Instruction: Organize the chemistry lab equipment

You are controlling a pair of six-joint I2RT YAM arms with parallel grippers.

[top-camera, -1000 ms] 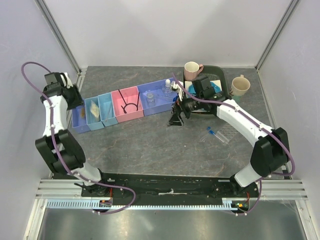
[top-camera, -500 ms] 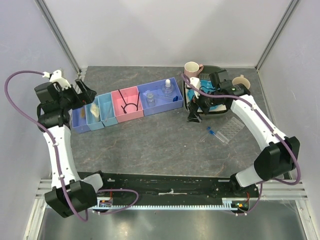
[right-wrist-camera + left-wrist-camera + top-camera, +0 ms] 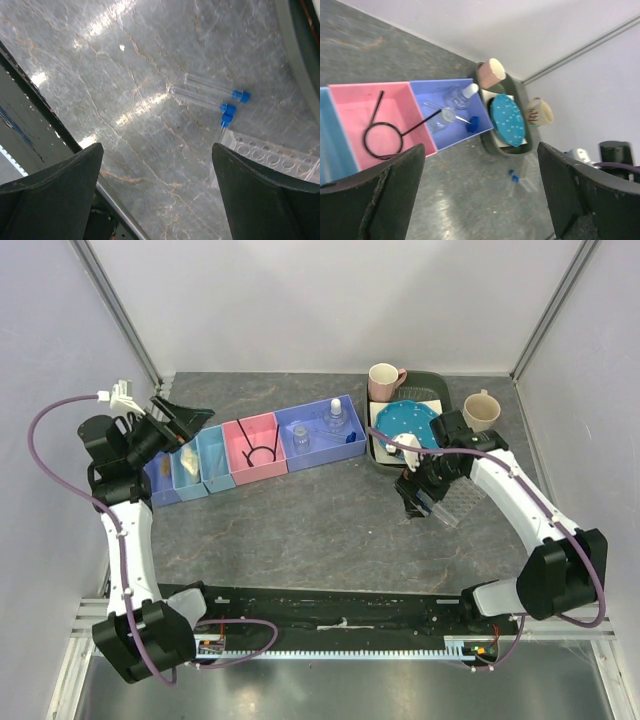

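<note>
Two vials (image 3: 207,92) lie side by side toward the worktop's (image 3: 300,530) right edge, blue caps beside the rack (image 3: 270,155). Right end effector (image 3: 157,147) hovers directly over them, fingers spread and empty; their long axis runs nearly along its closing line, so a wrist turn looks needed. Left end effector (image 3: 185,418), also spread, hangs well apart over the far-left bins (image 3: 165,490).

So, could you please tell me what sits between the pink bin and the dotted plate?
The top view shows a blue bin between them, holding a white-capped bottle and a beaker.
</note>
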